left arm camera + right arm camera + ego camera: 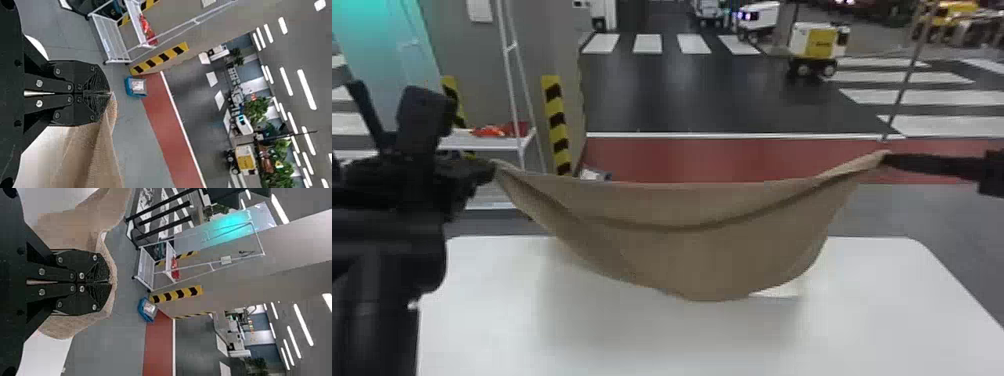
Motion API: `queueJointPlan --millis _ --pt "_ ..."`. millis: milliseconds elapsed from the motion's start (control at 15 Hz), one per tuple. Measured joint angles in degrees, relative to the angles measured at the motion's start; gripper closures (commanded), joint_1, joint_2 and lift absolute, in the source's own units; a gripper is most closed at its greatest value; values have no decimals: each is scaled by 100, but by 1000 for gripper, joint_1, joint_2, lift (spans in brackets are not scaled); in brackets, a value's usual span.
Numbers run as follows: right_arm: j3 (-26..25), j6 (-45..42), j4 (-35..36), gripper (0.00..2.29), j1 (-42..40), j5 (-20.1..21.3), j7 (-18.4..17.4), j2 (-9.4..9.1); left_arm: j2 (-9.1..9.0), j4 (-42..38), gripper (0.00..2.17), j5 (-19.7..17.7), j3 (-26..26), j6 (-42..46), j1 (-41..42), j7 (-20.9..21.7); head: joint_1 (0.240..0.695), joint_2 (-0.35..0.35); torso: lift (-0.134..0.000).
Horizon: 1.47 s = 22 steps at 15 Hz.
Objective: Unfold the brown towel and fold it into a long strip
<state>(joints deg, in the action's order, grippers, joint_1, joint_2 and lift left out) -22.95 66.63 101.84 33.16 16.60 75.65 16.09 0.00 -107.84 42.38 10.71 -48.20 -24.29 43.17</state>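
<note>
Nearest is my left arm (387, 260), dark and bulky from seven to nine o'clock in the head view. At its end, near nine o'clock, my left gripper (489, 169) has its fingers pressed together on one upper corner of the brown towel (692, 245); toward three o'clock, a little above it, my right gripper (886, 159) pinches the other upper end between its closed fingers. Between them the towel hangs spread wide, a curved fold sagging from grip to grip, its lower edge dipping lowest near six o'clock, in front of the white worktop (657, 345); I cannot tell whether that edge touches it. In the right wrist view, cloth wraps around the tips of my right gripper (110, 282). Beyond, a white rack (482, 145) stands toward ten o'clock and a white-and-yellow wheeled vehicle (817, 42) between one and two, on the dark floor.
</note>
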Motion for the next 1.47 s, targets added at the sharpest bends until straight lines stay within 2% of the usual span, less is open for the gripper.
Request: queueJointPlan --millis 133,267,333,400,533,667,800,1000,1200,1467 --pt "-420 37 434 2078 -380 -334 152 146 0 -825 1426 -215 273 24 674 70 444 -18 -122" --pt "-856 -259 805 2078 -1167 -673 249 254 0 -1463 1426 -525 556 417 1601 21 492 -24 -122" --pt "-1062 -662 939 2078 -1719 -757 250 269 0 -1658 1426 -626 674 969 2154 -58 530 -31 -122" --pt "-1235 -1138 1041 2078 -2281 -815 249 264 0 -1790 1426 -723 766 1552 2697 -134 607 -51 -122" --pt "-1508 -2077 1175 2078 -3249 -923 248 154 0 -1934 1426 -985 925 2457 3629 -177 694 -76 -122" --pt "-1697 -3093 1204 2078 -4127 -974 248 63 0 -1876 1426 -1127 1068 3580 4446 -193 695 -103 -122" --pt "-1881 -3783 1152 2078 -4785 -1050 249 46 0 -1707 1426 -1280 1272 4528 5081 -123 695 -135 -122" --pt "-2034 -4280 931 2078 -5204 -1071 249 125 0 -1390 1426 -1377 1568 5214 5413 97 695 -177 -122" --pt "-2052 -4133 718 2074 -5088 -1023 249 254 0 -1391 1426 -1271 1603 5190 5324 273 695 -197 -122" --pt "-1728 -3008 340 2071 -4325 -693 249 466 0 -1317 1426 -684 1147 4185 4511 601 695 -207 -122"
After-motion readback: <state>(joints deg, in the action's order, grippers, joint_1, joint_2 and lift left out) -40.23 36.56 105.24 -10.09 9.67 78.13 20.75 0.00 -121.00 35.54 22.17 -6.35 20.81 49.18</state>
